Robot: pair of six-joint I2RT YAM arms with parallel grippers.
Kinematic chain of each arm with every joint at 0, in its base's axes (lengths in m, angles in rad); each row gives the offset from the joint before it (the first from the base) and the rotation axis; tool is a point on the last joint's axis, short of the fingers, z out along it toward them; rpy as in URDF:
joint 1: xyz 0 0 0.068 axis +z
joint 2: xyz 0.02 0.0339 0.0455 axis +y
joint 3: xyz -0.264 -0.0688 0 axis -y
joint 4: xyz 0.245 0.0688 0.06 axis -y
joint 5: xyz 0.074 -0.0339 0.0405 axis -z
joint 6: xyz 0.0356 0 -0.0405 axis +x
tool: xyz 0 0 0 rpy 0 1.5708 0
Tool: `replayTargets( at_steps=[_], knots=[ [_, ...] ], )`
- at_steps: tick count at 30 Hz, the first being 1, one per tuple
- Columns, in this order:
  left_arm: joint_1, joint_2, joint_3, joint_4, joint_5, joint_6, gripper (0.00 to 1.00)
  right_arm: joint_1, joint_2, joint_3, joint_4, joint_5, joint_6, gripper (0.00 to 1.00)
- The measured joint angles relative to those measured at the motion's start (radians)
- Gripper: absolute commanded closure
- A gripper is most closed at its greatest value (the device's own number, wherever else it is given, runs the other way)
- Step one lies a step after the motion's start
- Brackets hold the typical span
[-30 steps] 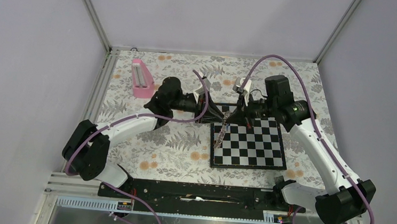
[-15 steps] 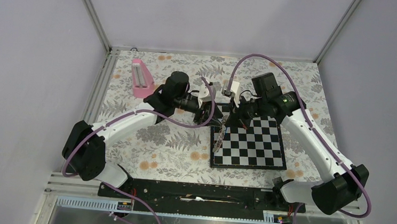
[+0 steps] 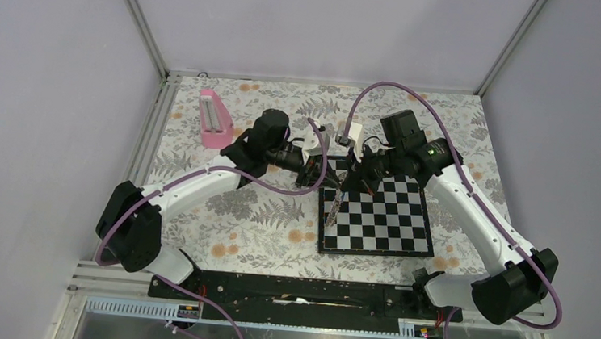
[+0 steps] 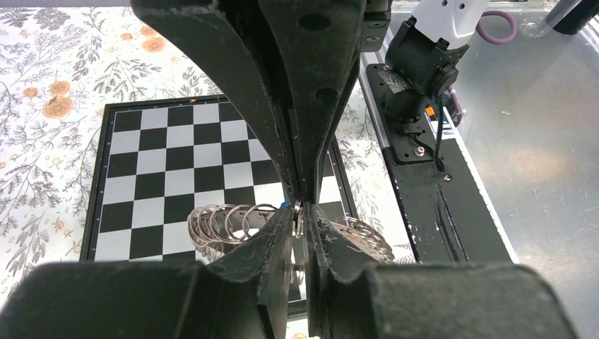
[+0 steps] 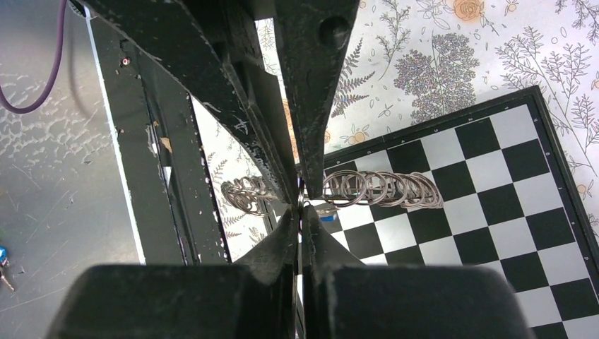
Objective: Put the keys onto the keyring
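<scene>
The keyring [image 3: 332, 206], a chain-like band of small steel loops, hangs over the near left corner of the chessboard [image 3: 382, 220]. My left gripper [image 3: 325, 174] and right gripper [image 3: 349, 177] meet tip to tip above it. In the left wrist view the left gripper [image 4: 300, 215] is shut on a thin loop of the keyring [image 4: 226, 222]. A speck of the blue key [image 4: 285, 205] shows beside its fingertip. In the right wrist view the right gripper [image 5: 300, 208] is shut on the keyring [image 5: 381, 189], with the blue key [image 5: 326, 217] just below the loops.
A pink box [image 3: 214, 118] lies at the back left on the floral cloth [image 3: 260, 231]. The black base rail [image 3: 296, 291] runs along the near edge. Frame posts and grey walls close in the back and sides.
The right arm has swung slightly left and its gripper has stayed close to the left one. The left wrist has shifted slightly right. The keyring still hangs between them.
</scene>
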Motion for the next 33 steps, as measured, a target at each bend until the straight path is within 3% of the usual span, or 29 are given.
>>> replayTargets(
  at_steps=[4,7,15,20,28,33],
  knots=[
    [0.000,0.005,0.000,0.019,0.002,-0.021,0.99,0.000,0.000,0.000,0.005,0.000,0.000,1.00],
    [0.000,0.008,0.000,0.022,0.008,-0.035,1.00,0.000,0.000,0.000,0.006,0.003,0.000,1.00],
    [0.003,0.009,-0.016,0.072,0.008,-0.105,1.00,0.000,-0.022,-0.024,0.040,0.012,0.005,0.73],
    [0.005,0.008,-0.065,0.185,0.009,-0.237,1.00,0.000,-0.082,-0.063,0.076,0.029,0.003,0.66],
    [0.007,0.008,-0.107,0.348,0.023,-0.407,1.00,0.000,-0.127,-0.095,0.101,0.029,-0.016,0.70],
    [0.011,0.008,-0.109,0.385,0.024,-0.452,1.00,0.000,-0.128,-0.115,0.112,0.029,-0.030,0.90]
  ],
)
